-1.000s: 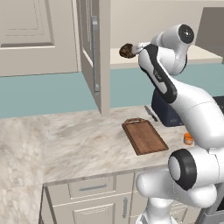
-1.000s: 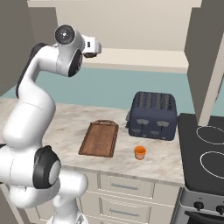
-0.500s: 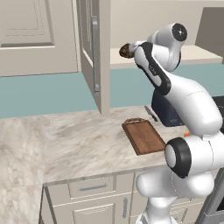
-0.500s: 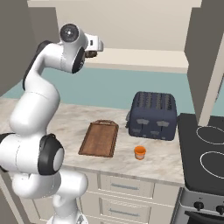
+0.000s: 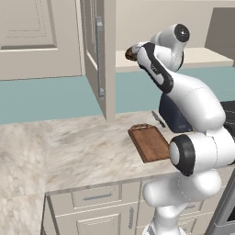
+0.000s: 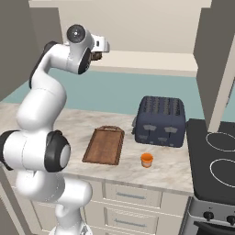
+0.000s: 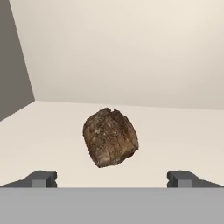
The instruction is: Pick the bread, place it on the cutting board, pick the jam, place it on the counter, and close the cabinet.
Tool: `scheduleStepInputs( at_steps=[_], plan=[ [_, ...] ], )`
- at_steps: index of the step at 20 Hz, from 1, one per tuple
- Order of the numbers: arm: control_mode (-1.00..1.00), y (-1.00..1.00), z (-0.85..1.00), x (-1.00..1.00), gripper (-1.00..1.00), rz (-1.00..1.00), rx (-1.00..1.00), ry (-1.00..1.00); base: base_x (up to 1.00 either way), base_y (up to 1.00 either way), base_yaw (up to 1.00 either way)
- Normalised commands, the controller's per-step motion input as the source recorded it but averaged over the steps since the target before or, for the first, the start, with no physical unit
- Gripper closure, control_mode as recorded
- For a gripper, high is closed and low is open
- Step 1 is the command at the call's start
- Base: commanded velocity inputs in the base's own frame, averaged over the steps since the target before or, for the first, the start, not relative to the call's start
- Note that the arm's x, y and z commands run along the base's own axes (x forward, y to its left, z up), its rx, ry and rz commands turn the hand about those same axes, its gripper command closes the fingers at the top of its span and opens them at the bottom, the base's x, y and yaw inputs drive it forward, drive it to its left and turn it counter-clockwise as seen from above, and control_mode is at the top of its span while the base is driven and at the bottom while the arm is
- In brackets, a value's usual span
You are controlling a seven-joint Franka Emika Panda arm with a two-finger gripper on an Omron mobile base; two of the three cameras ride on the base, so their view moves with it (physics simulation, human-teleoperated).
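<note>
The bread (image 7: 110, 137), a dark brown lumpy loaf, lies on the cream shelf of the cabinet (image 5: 94, 59), whose door stands open. My gripper (image 7: 112, 178) is open, and the loaf sits ahead of its spread fingertips (image 7: 43, 178), untouched as far as I can see. From the base views, the gripper (image 5: 132, 51) is raised to shelf height beside the bread (image 5: 129, 55). The reddish-brown cutting board (image 6: 104, 145) lies bare on the marbled counter (image 5: 82, 151). The orange jam (image 6: 147, 159) stands on the counter in front of the toaster.
A dark blue toaster (image 6: 160, 121) sits right of the board. A stove (image 6: 215, 160) lies at the far right. The open cabinet door with its grey bar handle (image 5: 99, 55) juts out left of the arm. Beige drawers (image 5: 96, 197) run under the counter.
The arm's upper links have swung round and the hand has edged slightly toward the shelf. Bread, board and jam have not moved.
</note>
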Motion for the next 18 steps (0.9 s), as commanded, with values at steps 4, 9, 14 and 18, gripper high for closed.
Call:
scheduleStepInputs(
  at_steps=[4,9,14,18],
  plan=[
    [-1.0,0.13,-0.06,0.28,-1.0,0.0,0.0,0.0,0.0,0.0,0.0],
    [-1.0,0.1,-0.06,0.26,-1.0,0.0,0.0,0.0,0.0,0.0,0.0],
    [-1.0,0.0,-0.08,0.22,-1.0,0.0,0.0,0.0,0.0,0.0,0.0],
    [-1.0,0.0,-0.1,0.21,-1.0,0.0,0.0,0.0,0.0,0.0,0.0]
  ],
)
